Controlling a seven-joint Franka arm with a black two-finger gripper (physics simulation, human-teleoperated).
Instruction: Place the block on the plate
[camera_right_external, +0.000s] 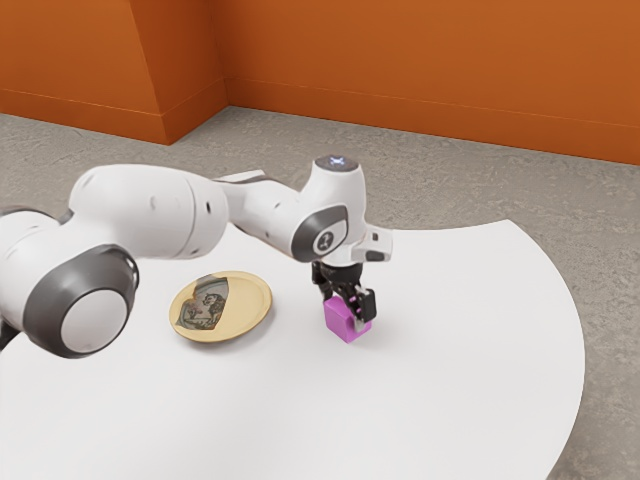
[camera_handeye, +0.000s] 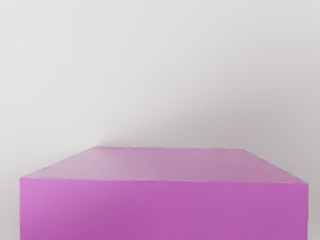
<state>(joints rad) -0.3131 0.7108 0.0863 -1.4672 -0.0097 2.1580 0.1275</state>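
Observation:
The black gripper (camera_right_external: 350, 294) is low over the table, down at the magenta block (camera_right_external: 345, 321), and covers part of the block's top and one side. Whether it grips the block cannot be told. In the wrist view the block (camera_handeye: 165, 210) lies large and close under the hand, its top and one side face showing. A round yellow plate (camera_right_external: 253, 303) with a dark picture on its surface lies apart from the block, toward the exterior view's left.
The white table (camera_right_external: 430, 400) has a curved edge at the exterior view's right. The arm's thick links reach in above the table from the exterior view's left, passing behind and above the plate. Orange walls (camera_right_external: 420, 60) stand beyond the grey floor.

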